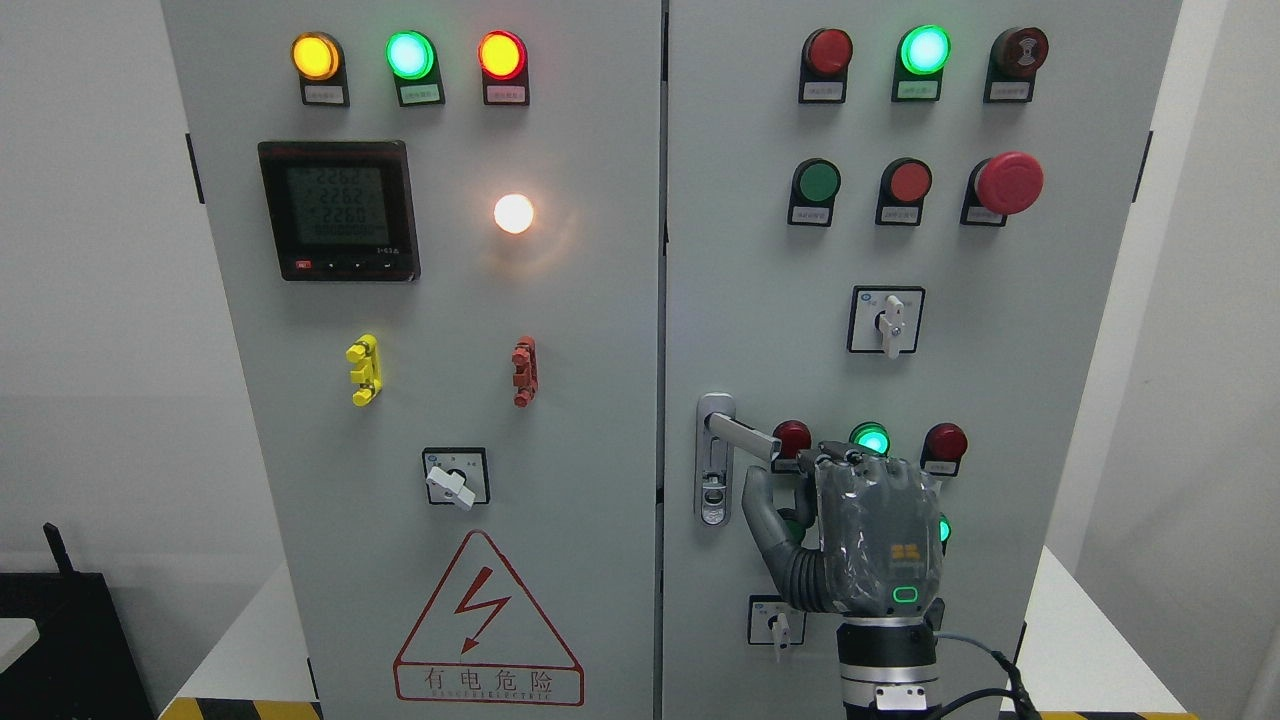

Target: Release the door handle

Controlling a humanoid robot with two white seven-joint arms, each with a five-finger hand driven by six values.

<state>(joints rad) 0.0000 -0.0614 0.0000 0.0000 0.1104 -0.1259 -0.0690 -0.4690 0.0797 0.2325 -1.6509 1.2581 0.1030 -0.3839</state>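
Observation:
The silver door handle [738, 431] sits on the left edge of the cabinet's right door [1000, 380], its lever pointing right and slightly down from a vertical backplate with a keyhole. My right hand [785, 475] comes up from the bottom edge, right of the middle, with its back toward the camera. It stands just below and to the right of the lever's free end. The thumb [760, 510] is spread out to the left under the lever, and the fingers [850, 462] bend loosely toward the panel beside the lever's tip, enclosing nothing. The left arm does not show.
Around the hand are red and green indicator lamps [870, 438], partly hidden by it, and a small rotary switch [778, 625] below. The left door [600, 500] carries a meter, lamps, a switch and a warning triangle. A black object [60, 640] stands at the lower left.

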